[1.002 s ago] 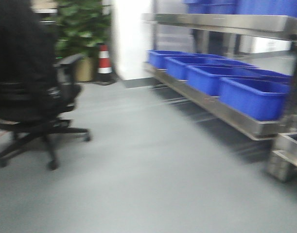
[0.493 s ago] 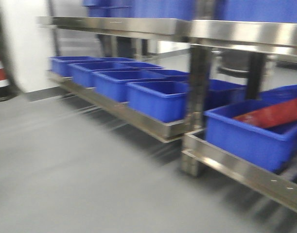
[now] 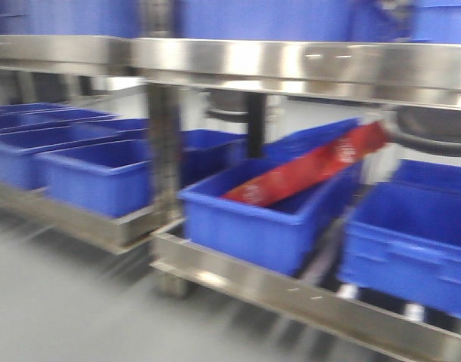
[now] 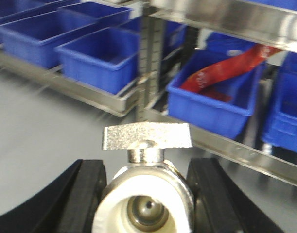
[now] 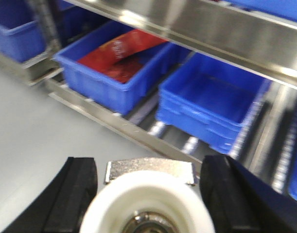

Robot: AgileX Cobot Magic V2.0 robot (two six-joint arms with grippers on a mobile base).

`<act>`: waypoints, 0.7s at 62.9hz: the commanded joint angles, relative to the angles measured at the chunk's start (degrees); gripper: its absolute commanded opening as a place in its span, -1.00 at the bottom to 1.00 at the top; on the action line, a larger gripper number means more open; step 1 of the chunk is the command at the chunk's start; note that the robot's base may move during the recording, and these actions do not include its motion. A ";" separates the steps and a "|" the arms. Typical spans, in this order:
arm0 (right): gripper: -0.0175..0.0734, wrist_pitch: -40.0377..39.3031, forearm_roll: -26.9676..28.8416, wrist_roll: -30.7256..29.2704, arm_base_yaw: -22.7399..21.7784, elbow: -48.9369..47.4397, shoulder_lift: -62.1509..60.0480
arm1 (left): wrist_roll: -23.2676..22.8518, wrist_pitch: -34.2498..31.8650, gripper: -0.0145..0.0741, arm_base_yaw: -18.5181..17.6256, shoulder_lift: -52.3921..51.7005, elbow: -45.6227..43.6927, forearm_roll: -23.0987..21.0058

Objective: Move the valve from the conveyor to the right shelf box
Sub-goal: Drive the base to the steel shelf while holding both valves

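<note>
Carrying step: the left gripper (image 4: 148,191) is clamped on a valve (image 4: 146,138), handle up. The right gripper (image 5: 148,194) looks clamped on a second valve (image 5: 147,206), though blur leaves some doubt. The shelf (image 3: 290,60) fills the front view. Next job, I'd say: close in, reach over the empty box (image 5: 206,119) beside the red strip (image 3: 313,170), then let go.

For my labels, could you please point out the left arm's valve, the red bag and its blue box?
valve (image 4: 147,187): left wrist view, round body.
red bag (image 3: 309,172): front view, its middle.
blue box (image 3: 249,226): front view, front wall.
</note>
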 commanded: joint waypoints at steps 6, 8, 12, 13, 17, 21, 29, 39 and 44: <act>-0.97 -3.59 -0.27 -0.40 -0.20 -0.49 -0.42 | -0.41 -2.97 -0.92 -0.09 -0.39 -0.36 -0.32; -0.97 -3.59 -0.27 -0.40 -0.20 -0.49 -0.42 | -0.41 -2.97 -0.92 -0.09 -0.39 -0.36 -0.32; -0.97 -3.59 -0.27 -0.40 -0.20 -0.49 -0.42 | -0.41 -2.97 -0.92 -0.09 -0.39 -0.36 -0.32; -0.97 -3.59 -0.27 -0.40 -0.20 -0.49 -0.42 | -0.41 -2.97 -0.92 -0.09 -0.39 -0.36 -0.32; -0.97 -3.59 -0.27 -0.40 -0.20 -0.49 -0.42 | -0.41 -2.97 -0.92 -0.09 -0.39 -0.36 -0.32; -0.97 -3.59 -0.27 -0.40 -0.20 -0.49 -0.42 | -0.41 -2.97 -0.92 -0.09 -0.39 -0.36 -0.32; -0.97 -3.59 -0.27 -0.40 -0.20 -0.49 -0.42 | -0.41 -2.97 -0.92 -0.09 -0.39 -0.36 -0.32; -0.97 -3.59 -0.27 -0.40 -0.20 -0.49 -0.42 | -0.41 -2.97 -0.92 -0.09 -0.39 -0.36 -0.32; -0.97 -3.59 -0.27 -0.40 -0.20 -0.49 -0.42 | -0.41 -2.97 -0.92 -0.09 -0.39 -0.36 -0.32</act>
